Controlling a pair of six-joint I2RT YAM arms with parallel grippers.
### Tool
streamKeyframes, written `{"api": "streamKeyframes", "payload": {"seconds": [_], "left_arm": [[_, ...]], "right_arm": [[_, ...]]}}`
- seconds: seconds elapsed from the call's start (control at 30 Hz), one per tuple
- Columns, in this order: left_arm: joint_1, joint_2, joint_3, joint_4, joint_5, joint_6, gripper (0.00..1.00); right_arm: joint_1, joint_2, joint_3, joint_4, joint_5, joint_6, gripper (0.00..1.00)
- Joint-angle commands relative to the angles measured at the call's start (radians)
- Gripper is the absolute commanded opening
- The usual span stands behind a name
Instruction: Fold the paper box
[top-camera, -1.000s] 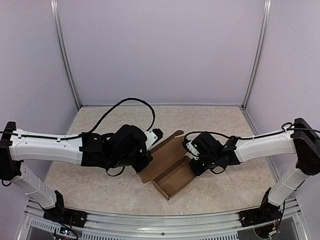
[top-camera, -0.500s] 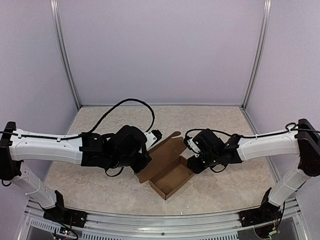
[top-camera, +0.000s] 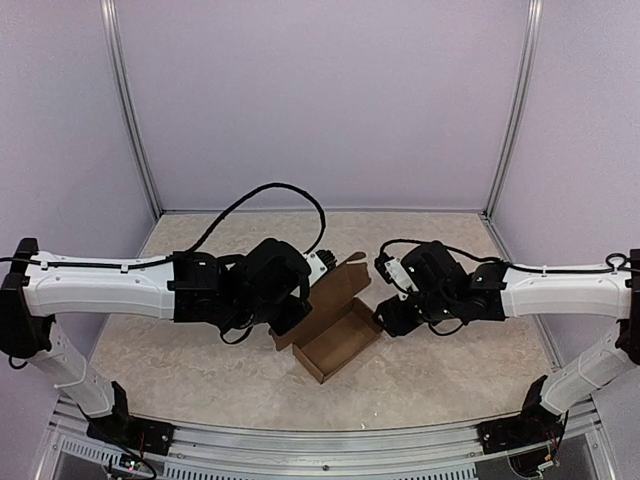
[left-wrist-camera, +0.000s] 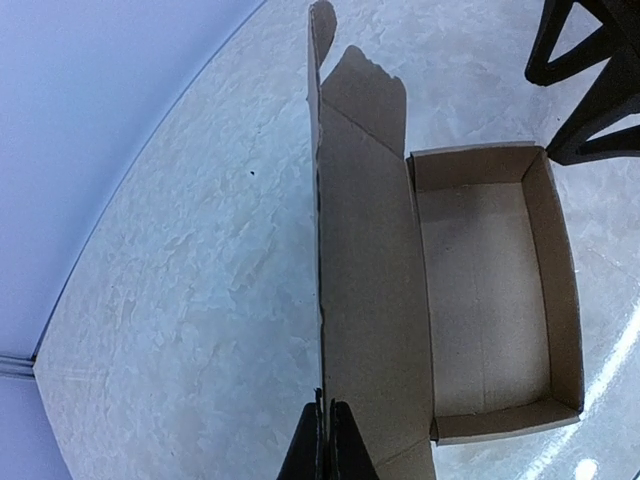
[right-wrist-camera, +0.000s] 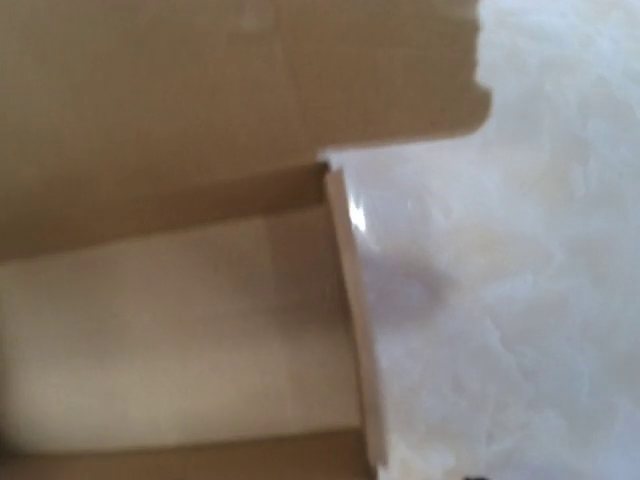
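The paper box (top-camera: 333, 352) is a brown cardboard tray with its lid (top-camera: 337, 288) raised along the left side. In the left wrist view the open tray (left-wrist-camera: 485, 300) lies on the right, with the lid panel (left-wrist-camera: 365, 270) and its end flap beside it. My left gripper (left-wrist-camera: 327, 440) is shut on the lid's free long edge near one corner (top-camera: 287, 334). My right gripper (top-camera: 384, 321) hovers just off the tray's far right corner, its black fingers (left-wrist-camera: 572, 45) spread apart and empty. The right wrist view shows a blurred tray, its lid and the tabletop; no fingers appear there.
The marbled tabletop (top-camera: 200, 370) lies under the box. Lilac walls with metal corner posts (top-camera: 135, 110) close off the back and sides. A black cable (top-camera: 270, 190) loops above the left arm.
The right gripper has opened and let go of the box, rising above the table. The left arm has pushed forward with the lid, and the box has shifted a little left.
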Motion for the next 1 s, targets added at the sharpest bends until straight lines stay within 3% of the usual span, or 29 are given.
{"api": "streamKeyframes", "payload": {"seconds": [0.0,0.27,0.4,0.63,0.97], "left_arm": [[-0.020,0.067,0.070,-0.071,-0.062,0.060,0.00],[-0.026,0.116,0.121,-0.079,-0.050,0.092,0.00],[-0.028,0.131,0.139,-0.081,-0.035,0.094,0.00],[-0.047,0.155,0.172,-0.112,-0.039,0.076,0.00],[-0.074,0.154,0.177,-0.089,0.033,0.034,0.00]], "right_arm": [[-0.007,-0.051,-0.080,-0.018,-0.024,0.018,0.57],[-0.008,-0.102,-0.250,0.125,-0.069,0.150,0.50],[-0.008,-0.077,-0.309,0.235,-0.107,0.221,0.41],[-0.007,0.019,-0.378,0.479,-0.172,0.355,0.16],[0.021,0.125,-0.394,0.663,-0.148,0.455,0.04]]}}
